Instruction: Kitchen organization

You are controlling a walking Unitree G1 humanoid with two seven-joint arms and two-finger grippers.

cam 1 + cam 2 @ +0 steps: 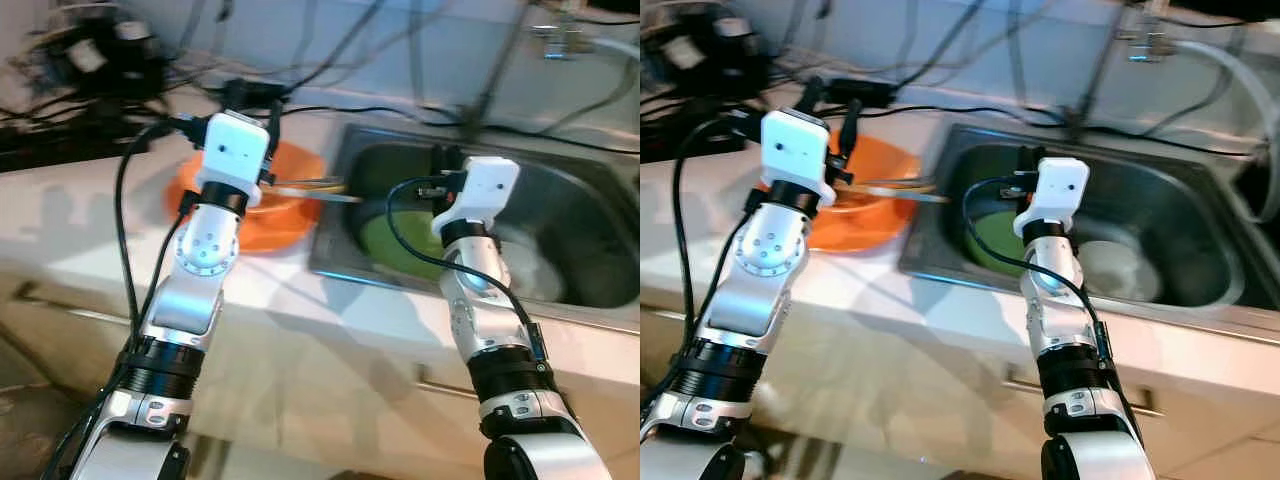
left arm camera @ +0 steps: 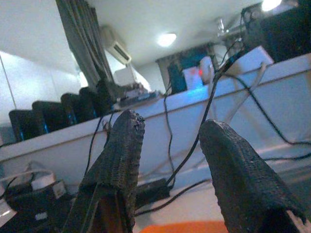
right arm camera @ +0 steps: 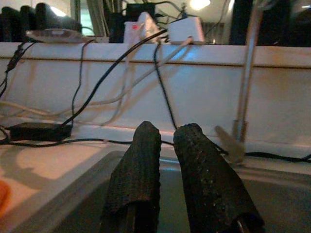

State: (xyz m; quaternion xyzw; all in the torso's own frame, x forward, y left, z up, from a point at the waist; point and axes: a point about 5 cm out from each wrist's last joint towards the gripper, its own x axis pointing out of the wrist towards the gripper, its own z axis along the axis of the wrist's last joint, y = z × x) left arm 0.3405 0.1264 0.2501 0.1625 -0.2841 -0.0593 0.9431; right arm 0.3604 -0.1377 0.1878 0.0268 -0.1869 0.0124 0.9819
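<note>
Left eye view, left gripper (image 2: pixel 170 160) fingers spread wide over the orange bowl (image 1: pixel 285 215) on the counter (image 1: pixel 70 215), right gripper (image 3: pixel 167 145) nearly pinched together, empty, above the sink (image 1: pixel 560 200) with green plate (image 1: pixel 385 240) inside

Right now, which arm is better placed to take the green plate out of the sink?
The right. The right gripper hangs over the sink, high above the green plate. The left gripper is over the orange bowl on the counter.

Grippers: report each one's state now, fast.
Left gripper: open, empty, above the orange bowl.
Right gripper: nearly shut, empty, over the sink.
</note>
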